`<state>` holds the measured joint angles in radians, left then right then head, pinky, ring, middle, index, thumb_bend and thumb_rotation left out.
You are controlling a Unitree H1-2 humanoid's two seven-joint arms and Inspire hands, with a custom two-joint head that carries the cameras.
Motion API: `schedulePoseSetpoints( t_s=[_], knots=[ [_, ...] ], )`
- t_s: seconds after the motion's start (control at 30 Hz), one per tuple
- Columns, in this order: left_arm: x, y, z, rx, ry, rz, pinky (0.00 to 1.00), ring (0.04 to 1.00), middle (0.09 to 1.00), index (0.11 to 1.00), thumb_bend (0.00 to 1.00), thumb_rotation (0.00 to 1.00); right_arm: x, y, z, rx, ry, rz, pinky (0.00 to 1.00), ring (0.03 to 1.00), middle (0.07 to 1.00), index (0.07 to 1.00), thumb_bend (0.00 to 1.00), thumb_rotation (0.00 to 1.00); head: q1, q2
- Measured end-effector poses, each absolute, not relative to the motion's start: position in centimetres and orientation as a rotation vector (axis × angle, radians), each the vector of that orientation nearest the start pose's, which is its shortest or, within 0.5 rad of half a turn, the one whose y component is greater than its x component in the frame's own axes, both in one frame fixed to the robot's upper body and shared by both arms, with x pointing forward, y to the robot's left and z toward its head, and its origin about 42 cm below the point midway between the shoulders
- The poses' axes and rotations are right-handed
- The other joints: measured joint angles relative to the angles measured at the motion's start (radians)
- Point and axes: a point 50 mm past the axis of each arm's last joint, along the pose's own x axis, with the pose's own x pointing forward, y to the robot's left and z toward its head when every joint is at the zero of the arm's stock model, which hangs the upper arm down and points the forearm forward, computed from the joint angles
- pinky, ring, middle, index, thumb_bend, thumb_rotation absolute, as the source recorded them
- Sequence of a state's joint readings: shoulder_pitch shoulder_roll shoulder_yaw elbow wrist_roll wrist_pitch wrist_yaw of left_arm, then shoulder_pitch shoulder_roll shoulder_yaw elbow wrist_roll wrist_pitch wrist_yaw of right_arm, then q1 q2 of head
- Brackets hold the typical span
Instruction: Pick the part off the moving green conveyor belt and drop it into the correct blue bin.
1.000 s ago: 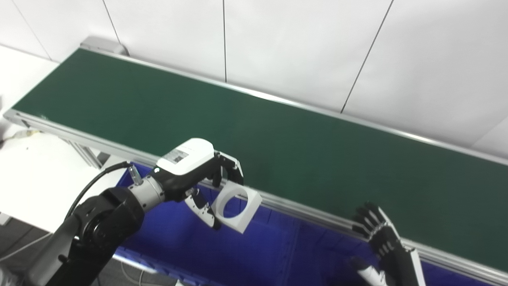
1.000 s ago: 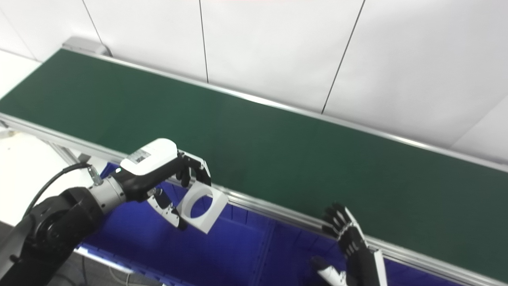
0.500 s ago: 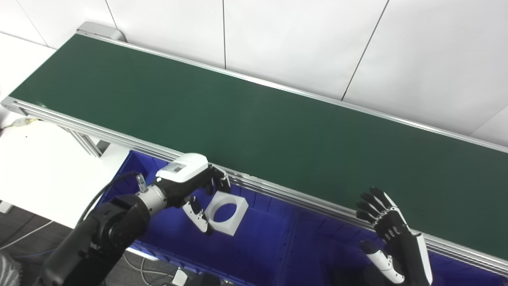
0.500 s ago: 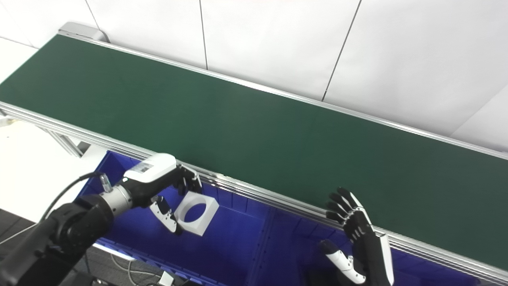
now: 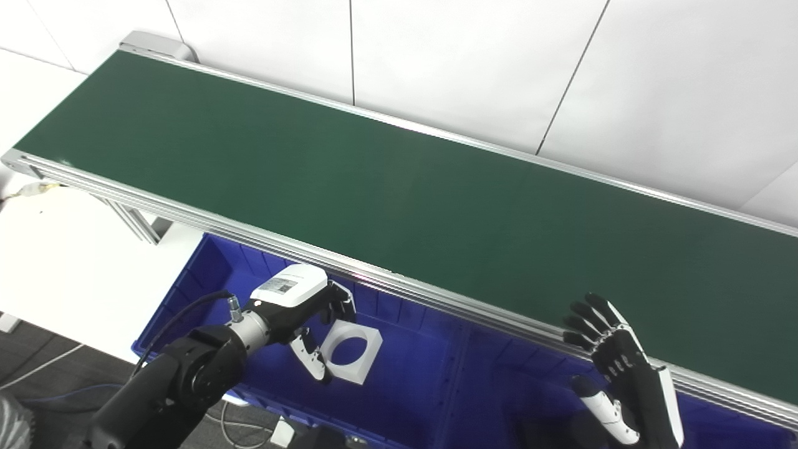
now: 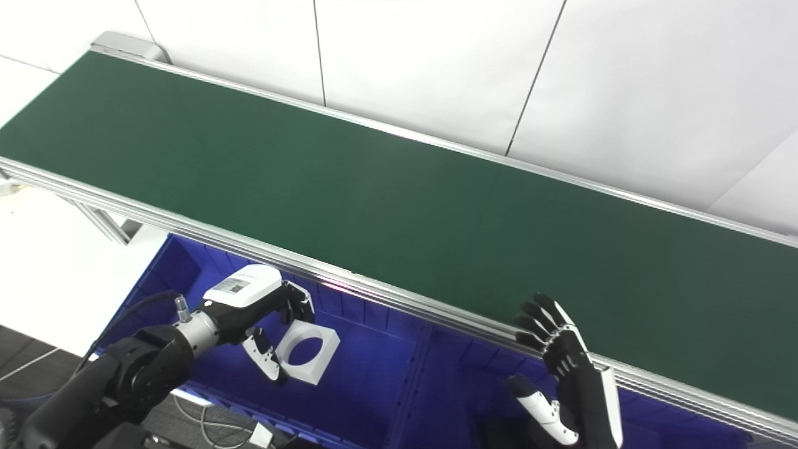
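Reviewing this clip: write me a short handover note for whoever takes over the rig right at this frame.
Left hand: shut on the white square part with a round hole, held low inside the left blue bin.
Right hand: open, holding nothing, raised near the conveyor's near rail.
Green conveyor belt: no part showing on it.
Done: part picked off the belt and carried over the bin.
Left: release it, withdraw the hand.

Unreadable label on left robot hand
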<state>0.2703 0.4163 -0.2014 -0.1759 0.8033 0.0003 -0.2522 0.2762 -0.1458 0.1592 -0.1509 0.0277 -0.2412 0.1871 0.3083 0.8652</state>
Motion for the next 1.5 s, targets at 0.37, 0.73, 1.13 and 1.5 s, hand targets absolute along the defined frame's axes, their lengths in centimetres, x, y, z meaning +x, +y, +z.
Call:
schedulePoseSetpoints(
  t_s=[0.37, 0.73, 1.13, 1.5],
  knots=[
    [18.3, 28.5, 7.5, 1.211, 0.184, -0.480, 0.65, 0.739, 0.777, 0.775, 0.80, 0.00, 18.6, -21.3, 8.7, -0.084, -0.101, 0.311, 0.71, 0.789, 0.827, 0.868, 0.77, 0.59, -0.006, -0.008],
    [18.4, 27.7, 9.4, 1.308, 0.192, -0.490, 0.81, 0.973, 1.000, 1.000, 1.00, 0.00, 18.7, -21.1, 8.7, -0.077, -0.103, 0.315, 0.73, 0.790, 0.827, 0.874, 0.79, 0.55, -0.021, -0.017],
    [18.4, 28.4, 16.0, 1.212, 0.088, -0.422, 0.73, 0.864, 0.913, 0.918, 0.88, 0.16, 18.5, -20.6, 8.6, -0.080, -0.100, 0.320, 0.72, 0.787, 0.823, 0.871, 0.79, 0.56, -0.093, -0.040],
    [17.1, 25.0, 19.4, 0.571, -0.066, -0.558, 0.85, 0.927, 0.945, 0.941, 0.99, 0.41, 18.3, -19.5, 8.4, -0.077, -0.093, 0.327, 0.73, 0.796, 0.827, 0.872, 0.81, 0.57, -0.186, -0.067]
  ],
)
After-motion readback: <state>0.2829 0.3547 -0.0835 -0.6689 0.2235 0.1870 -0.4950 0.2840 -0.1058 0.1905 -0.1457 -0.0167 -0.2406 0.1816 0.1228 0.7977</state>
